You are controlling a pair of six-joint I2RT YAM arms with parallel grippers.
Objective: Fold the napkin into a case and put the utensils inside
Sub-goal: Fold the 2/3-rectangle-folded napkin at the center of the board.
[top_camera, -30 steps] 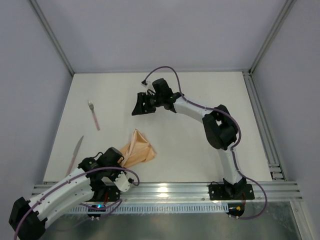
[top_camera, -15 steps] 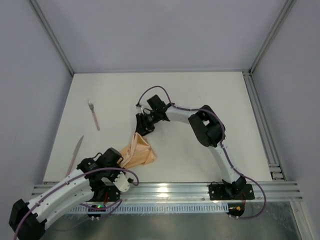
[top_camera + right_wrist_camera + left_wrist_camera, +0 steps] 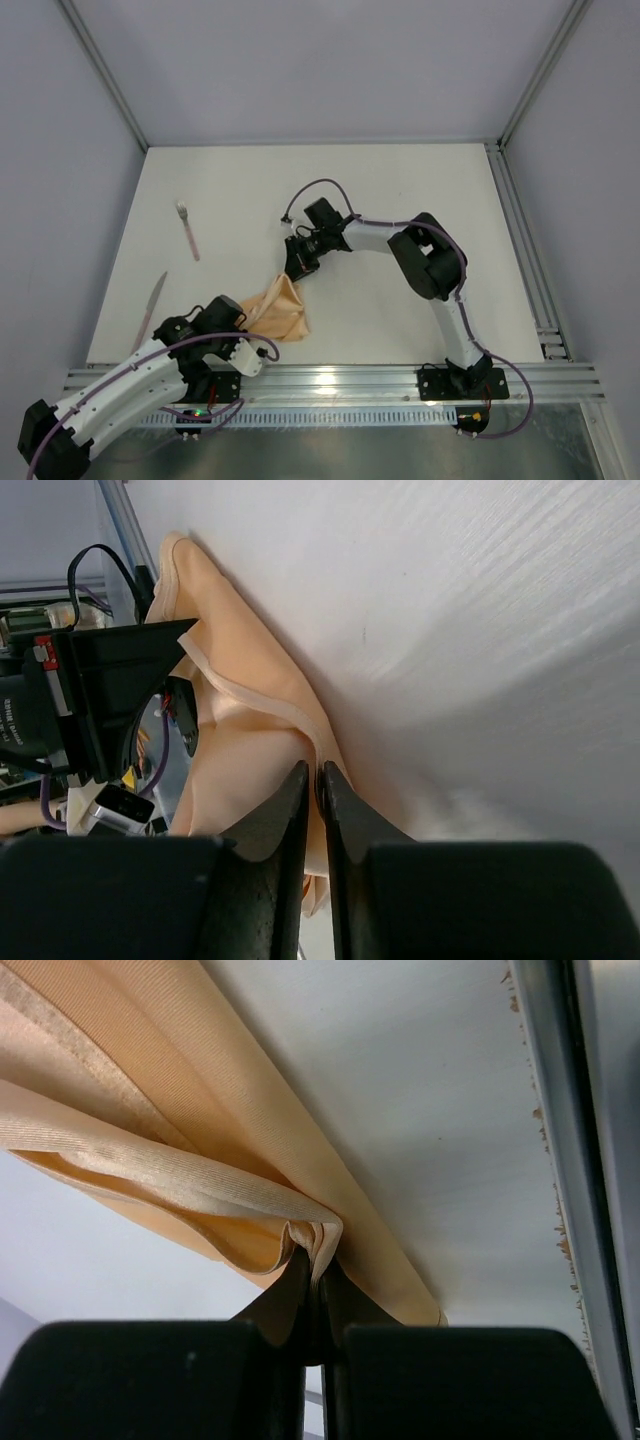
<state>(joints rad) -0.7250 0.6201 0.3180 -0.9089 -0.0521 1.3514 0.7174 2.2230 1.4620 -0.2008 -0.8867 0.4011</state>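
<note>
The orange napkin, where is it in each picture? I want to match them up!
Top external: the soft peach-orange cloth napkin sits low, left of centre.
Left wrist: upper left, pinched by the left hand.
Right wrist: left half, nipped by the right hand.
Shared landmark: the white table under it.

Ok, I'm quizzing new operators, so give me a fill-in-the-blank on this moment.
The left claw is ___ on the napkin.
The right claw pinches it too, so ___ claws hold it.
The fork and knife lie to its ___.
Their handles are ___.
Missing: shut, both, left, pink.
</note>
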